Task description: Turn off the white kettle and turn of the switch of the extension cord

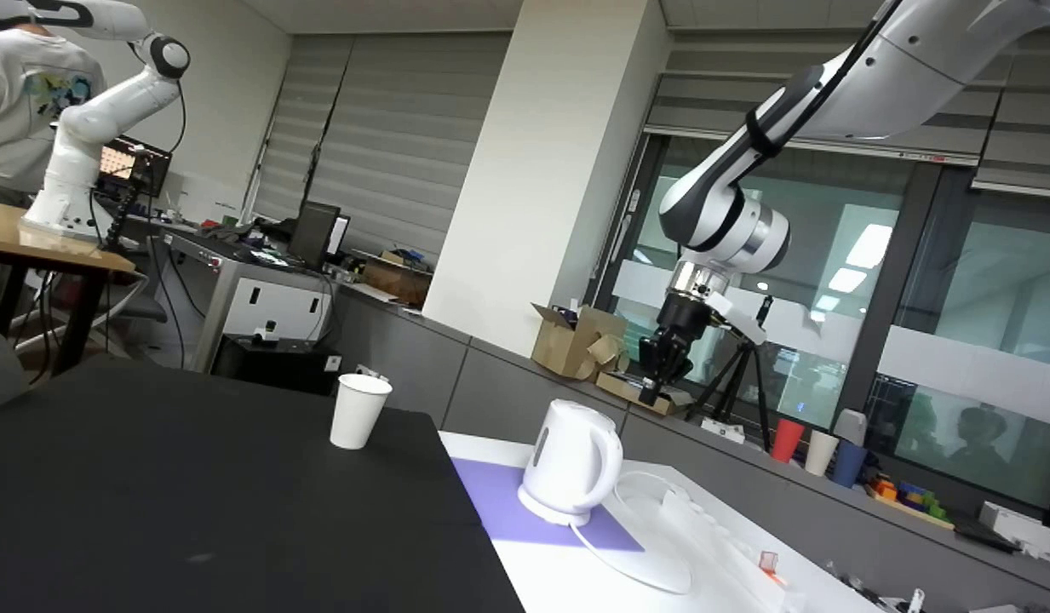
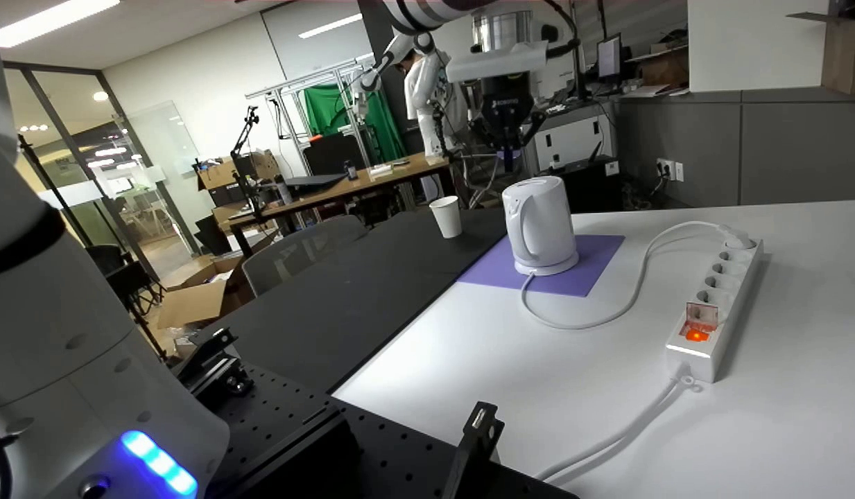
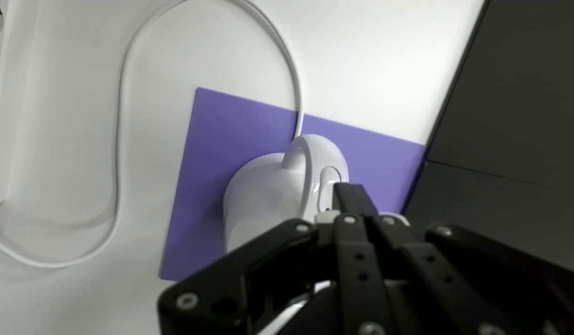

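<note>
The white kettle point(image 1: 561, 455) stands upright on the purple mat, its loop handle also plain in an exterior view point(image 2: 546, 225). In the wrist view the kettle point(image 3: 263, 200) is partly hidden by my gripper. My gripper point(image 3: 354, 193) is shut, its fingertips together with nothing seen between them. The fingertips overlap the handle's edge in the wrist view; in both exterior views the gripper point(image 1: 651, 393) point(image 2: 508, 161) appears higher than the kettle and apart from it. The extension cord point(image 2: 736, 298) lies on the white table; its switch point(image 2: 696, 335) glows orange under a raised clear cover.
The purple mat point(image 2: 600, 256) lies under the kettle. The kettle's white cable point(image 2: 638, 284) loops across the table to the extension cord. A white paper cup point(image 2: 446, 216) stands on the black table point(image 2: 358, 291). Black metal brackets point(image 2: 477, 443) stand near the robot's base.
</note>
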Tool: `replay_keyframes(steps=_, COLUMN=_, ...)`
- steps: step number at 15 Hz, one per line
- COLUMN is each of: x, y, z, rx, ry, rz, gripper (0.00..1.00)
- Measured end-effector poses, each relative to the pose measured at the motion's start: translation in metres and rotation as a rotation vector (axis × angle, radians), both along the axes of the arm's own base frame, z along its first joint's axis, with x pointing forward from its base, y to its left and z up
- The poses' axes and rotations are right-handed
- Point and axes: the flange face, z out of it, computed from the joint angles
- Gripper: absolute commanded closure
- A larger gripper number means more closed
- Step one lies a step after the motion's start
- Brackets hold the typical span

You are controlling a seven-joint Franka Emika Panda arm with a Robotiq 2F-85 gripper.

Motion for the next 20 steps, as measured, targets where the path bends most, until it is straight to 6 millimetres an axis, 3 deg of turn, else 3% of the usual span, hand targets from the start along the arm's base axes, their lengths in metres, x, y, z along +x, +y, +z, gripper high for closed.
replay_keyframes(steps=10, x=-0.004, y=0.006, z=-0.036, rx=0.013, ry=0.058, rz=0.008, gripper=1.00)
replay_keyframes(steps=20, x=0.000, y=0.011, z=-0.051, rx=-0.003, ry=0.017, rz=0.006, gripper=1.00)
